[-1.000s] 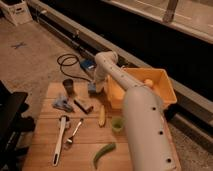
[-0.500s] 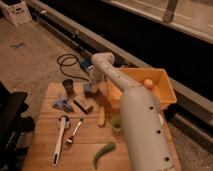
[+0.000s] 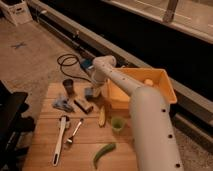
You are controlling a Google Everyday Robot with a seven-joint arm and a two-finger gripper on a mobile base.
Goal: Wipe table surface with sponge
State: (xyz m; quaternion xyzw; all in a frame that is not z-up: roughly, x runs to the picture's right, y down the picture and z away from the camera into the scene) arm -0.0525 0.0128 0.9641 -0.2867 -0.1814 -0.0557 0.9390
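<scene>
My gripper (image 3: 93, 91) is at the far edge of the wooden table (image 3: 45, 150), just left of the yellow bin (image 3: 162, 80), pointing down at the tabletop. A small grey-blue thing (image 3: 89, 93) shows right at the gripper; I cannot tell whether it is the sponge or whether it is held. The white arm (image 3: 145, 125) runs from the lower right up to the gripper and hides the table's right side.
On the table are a metal cup (image 3: 68, 86), a blue-grey object (image 3: 62, 104), a dark block (image 3: 83, 105), a banana (image 3: 101, 116), a green cup (image 3: 117, 123), a green pepper (image 3: 103, 152), a white utensil (image 3: 59, 140) and a fork (image 3: 75, 132). A black cable (image 3: 67, 61) lies on the floor behind.
The gripper has come down slightly toward the tabletop by the bin. The objects on the table have not moved.
</scene>
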